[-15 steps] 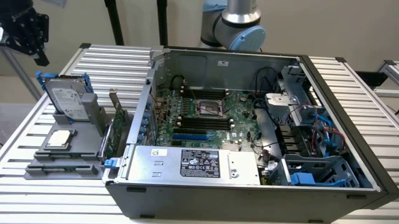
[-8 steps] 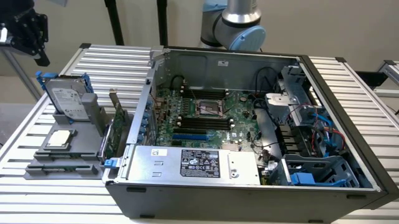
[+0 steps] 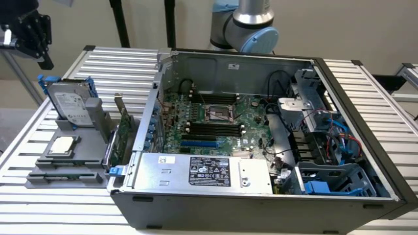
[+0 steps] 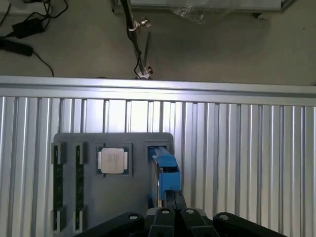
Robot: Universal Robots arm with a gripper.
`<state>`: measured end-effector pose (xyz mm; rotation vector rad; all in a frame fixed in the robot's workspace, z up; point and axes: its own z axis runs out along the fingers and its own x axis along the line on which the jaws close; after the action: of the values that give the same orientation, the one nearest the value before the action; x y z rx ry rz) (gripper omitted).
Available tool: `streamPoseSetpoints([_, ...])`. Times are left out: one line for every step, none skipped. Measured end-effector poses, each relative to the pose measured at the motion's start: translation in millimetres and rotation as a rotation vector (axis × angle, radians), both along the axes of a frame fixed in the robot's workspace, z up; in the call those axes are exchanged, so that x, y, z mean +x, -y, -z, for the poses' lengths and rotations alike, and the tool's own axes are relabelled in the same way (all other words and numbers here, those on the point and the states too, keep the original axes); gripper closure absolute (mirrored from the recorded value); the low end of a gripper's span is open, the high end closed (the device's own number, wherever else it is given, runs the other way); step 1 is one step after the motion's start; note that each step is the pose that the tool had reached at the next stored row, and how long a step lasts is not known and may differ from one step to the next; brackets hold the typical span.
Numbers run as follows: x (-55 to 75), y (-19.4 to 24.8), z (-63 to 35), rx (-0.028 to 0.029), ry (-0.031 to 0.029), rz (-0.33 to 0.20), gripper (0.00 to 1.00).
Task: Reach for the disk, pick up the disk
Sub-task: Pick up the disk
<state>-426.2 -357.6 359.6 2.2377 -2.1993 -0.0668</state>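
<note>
Disk stands on edge in the grey tray on the worktop, beside the chip (blue frame uppermost). I see my gripper hovering just above it, closed and empty.

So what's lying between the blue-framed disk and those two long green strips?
A square silver chip, flat on the grey tray beside the disk, as the wrist view shows.

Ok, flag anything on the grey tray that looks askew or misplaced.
Nothing stands out: the disk stands on edge in its slot on the grey tray, and the chip lies flat in its recess.
</note>
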Motion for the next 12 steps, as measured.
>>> streamPoseSetpoints([0.1,0.2,0.1,0.0000,-0.0001,0.000,0.89])
streamPoseSetpoints([0.1,0.3,0.1,0.0000,-0.0002,0.000,0.88])
streamPoseSetpoints([0.1,0.3,0.1,0.0000,-0.0003,0.000,0.88])
streamPoseSetpoints([0.1,0.3,0.1,0.0000,-0.0002,0.000,0.82])
streamPoseSetpoints([0.0,0.4,0.2,0.0000,-0.0002,0.000,0.76])
streamPoseSetpoints([0.0,0.4,0.2,0.0000,-0.0001,0.000,0.76])
streamPoseSetpoints([0.0,0.4,0.5,0.0001,0.0004,0.000,0.70])
streamPoseSetpoints([0.1,0.4,1.1,0.0001,0.0014,0.000,0.64])
streamPoseSetpoints([0.1,0.4,1.8,0.0000,0.0027,0.000,0.58])
streamPoseSetpoints([0.1,0.4,2.7,0.0000,0.0036,0.000,0.58])
streamPoseSetpoints([0.1,0.4,4.0,-0.0001,0.0045,0.000,0.52])
streamPoseSetpoints([0.0,0.4,5.6,-0.0003,0.0053,0.000,0.47])
